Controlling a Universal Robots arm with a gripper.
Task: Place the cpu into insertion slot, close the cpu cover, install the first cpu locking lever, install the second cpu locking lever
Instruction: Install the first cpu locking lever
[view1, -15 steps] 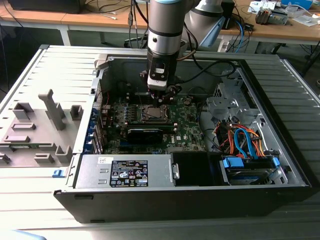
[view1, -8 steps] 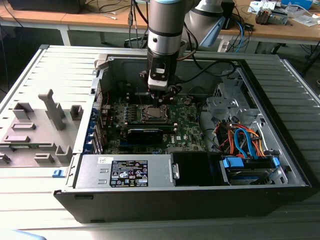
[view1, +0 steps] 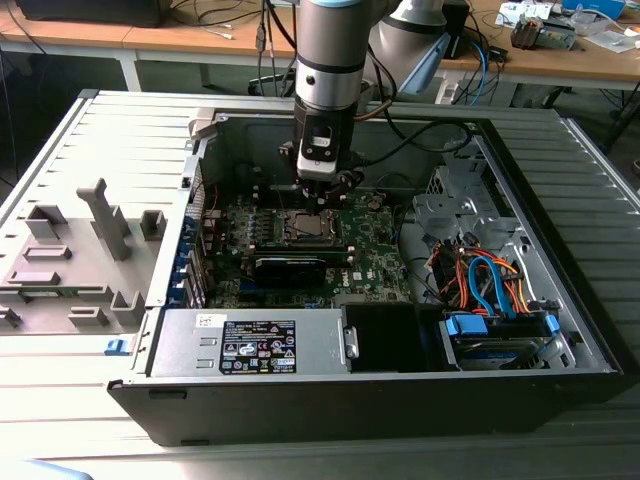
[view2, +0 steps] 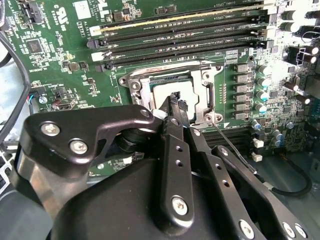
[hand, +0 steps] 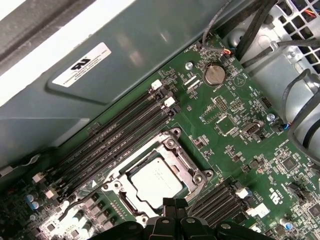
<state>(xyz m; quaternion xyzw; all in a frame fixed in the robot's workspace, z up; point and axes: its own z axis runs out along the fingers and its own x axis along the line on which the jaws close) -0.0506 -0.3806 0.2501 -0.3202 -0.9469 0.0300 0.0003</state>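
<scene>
Inside the open grey computer case, toward its far side on the green motherboard: the small flat silvery-grey square cpu, already lying in the square metal-rimmed insertion slot. Around it, apparently folded down, the thin silvery cut-out cpu cover. Just above the chip, the black pincer, fingertips drawn together, nothing visible between them; touching the chip or not, cannot tell.

Judged light, stiff and fragile, that chip, smooth on top and probably slippery. Best taken by two opposite edges and kept level. Cover likely thin springy sheet metal, best pushed on its rim rather than across the opening. Beside the socket, a thin wire lever; latched or free, cannot tell.
</scene>
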